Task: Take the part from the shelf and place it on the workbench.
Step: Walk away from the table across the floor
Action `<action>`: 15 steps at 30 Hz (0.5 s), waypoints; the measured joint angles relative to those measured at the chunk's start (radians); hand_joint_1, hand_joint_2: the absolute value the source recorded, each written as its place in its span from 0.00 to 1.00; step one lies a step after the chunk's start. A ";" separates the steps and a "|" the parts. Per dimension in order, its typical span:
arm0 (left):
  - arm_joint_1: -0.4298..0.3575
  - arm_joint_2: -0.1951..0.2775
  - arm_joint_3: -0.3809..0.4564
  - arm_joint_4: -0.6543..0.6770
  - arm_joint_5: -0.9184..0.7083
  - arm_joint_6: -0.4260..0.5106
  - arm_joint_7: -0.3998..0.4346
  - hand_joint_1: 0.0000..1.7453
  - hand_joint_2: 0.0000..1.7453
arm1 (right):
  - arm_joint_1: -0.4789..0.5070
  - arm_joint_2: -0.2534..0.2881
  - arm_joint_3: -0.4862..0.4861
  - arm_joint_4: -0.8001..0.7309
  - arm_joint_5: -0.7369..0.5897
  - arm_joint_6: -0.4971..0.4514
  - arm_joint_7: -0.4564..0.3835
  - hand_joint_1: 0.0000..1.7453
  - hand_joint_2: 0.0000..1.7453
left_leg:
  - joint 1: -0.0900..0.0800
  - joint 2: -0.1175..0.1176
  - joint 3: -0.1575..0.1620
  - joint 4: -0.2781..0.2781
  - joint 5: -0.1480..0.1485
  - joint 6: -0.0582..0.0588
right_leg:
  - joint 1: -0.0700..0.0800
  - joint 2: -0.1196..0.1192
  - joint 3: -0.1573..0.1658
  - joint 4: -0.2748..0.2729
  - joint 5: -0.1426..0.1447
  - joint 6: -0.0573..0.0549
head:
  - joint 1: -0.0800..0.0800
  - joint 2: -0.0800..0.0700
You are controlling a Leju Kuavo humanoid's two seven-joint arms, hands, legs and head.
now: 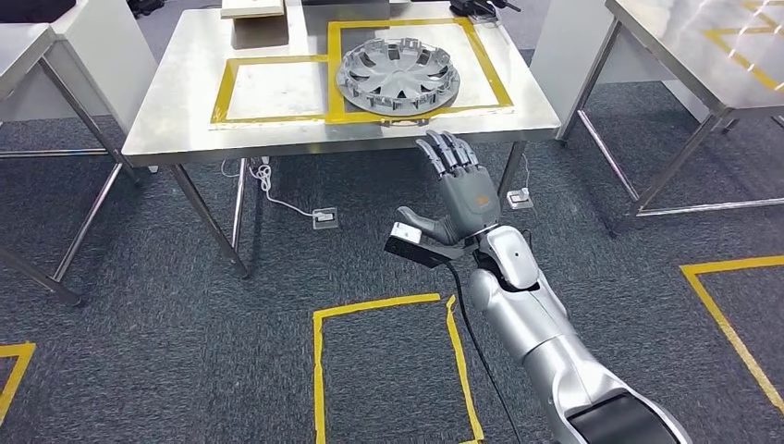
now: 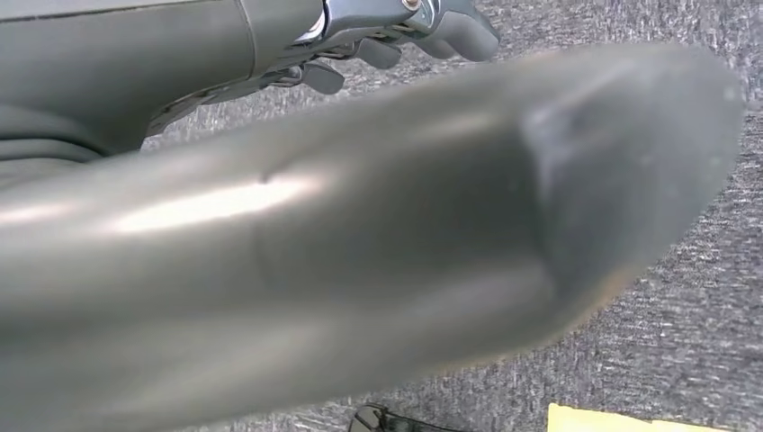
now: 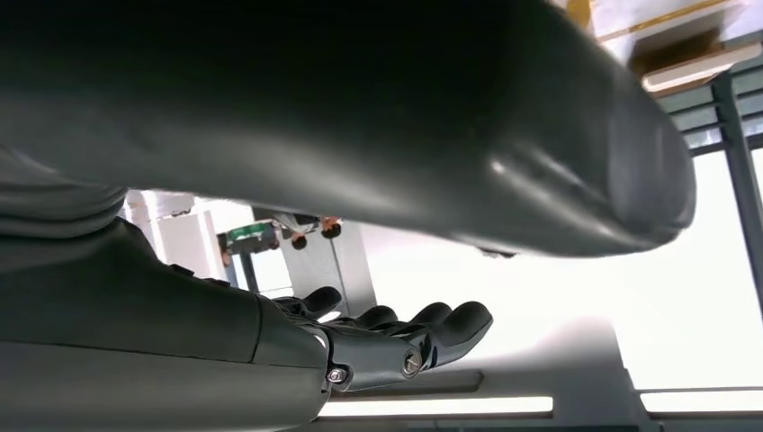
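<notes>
Round ribbed silver part [image 1: 398, 77] on steel workbench [image 1: 176, 111]

A steel desk [image 1: 176, 111] on slanted metal legs is seen at 12 o'clock in the head view. Two rectangles are marked on its top in yellow tape [image 1: 277, 117]. A grey wheel cover [image 1: 398, 77] is laid flat inside the larger rectangle, at 12 o'clock. A pale block [image 1: 257, 30] is set at the desk's far edge. Grey carpet floor [image 1: 185, 314] is marked with a yellow tape outline [image 1: 388, 305] at 6 o'clock. A white cable [image 1: 277, 190] and floor sockets [image 1: 324, 218] are noted under the desk.
</notes>
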 joint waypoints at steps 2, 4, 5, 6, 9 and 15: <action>-0.002 0.001 -0.003 -0.001 -0.007 -0.001 0.004 0.00 0.00 | 0.001 -0.002 -0.006 0.000 0.001 0.002 0.003 0.00 0.00 | -0.002 0.001 -0.001 -0.003 0.002 0.000 | 0.004 0.000 0.005 -0.017 0.007 -0.004 | 0.001 0.000; -0.003 0.002 -0.008 -0.001 -0.011 -0.001 0.009 0.00 0.00 | 0.003 -0.004 -0.010 0.000 0.002 0.003 0.005 0.00 0.00 | -0.001 0.002 -0.002 -0.008 0.007 0.000 | 0.004 0.000 0.001 -0.016 0.014 -0.006 | 0.000 0.000; -0.003 0.002 -0.010 -0.001 -0.012 -0.001 0.010 0.00 0.00 | 0.004 -0.005 -0.012 0.000 0.002 0.004 0.006 0.00 0.00 | -0.001 0.002 -0.002 -0.011 0.013 -0.006 | 0.005 0.000 -0.002 -0.016 0.017 -0.010 | 0.000 0.000; -0.003 0.002 -0.011 0.000 -0.013 -0.001 0.011 0.00 0.00 | 0.005 -0.006 -0.013 0.000 0.003 0.004 0.006 0.00 0.00 | -0.001 0.002 -0.002 -0.014 0.018 -0.009 | 0.005 0.001 -0.004 -0.015 0.020 -0.012 | 0.000 0.000; -0.003 0.002 -0.015 -0.001 -0.013 0.000 0.011 0.00 0.00 | 0.008 -0.007 -0.014 0.000 0.003 0.004 0.005 0.00 0.00 | -0.001 0.002 -0.004 -0.020 0.029 -0.015 | 0.006 0.001 -0.010 -0.014 0.026 -0.017 | 0.000 0.000; -0.003 0.004 -0.018 -0.001 -0.009 -0.002 0.020 0.00 0.75 | 0.010 -0.007 -0.015 0.000 0.001 0.017 0.000 0.00 0.00 | 0.001 0.002 -0.006 -0.023 0.036 -0.022 | 0.007 0.000 -0.014 -0.012 0.029 -0.022 | 0.000 0.000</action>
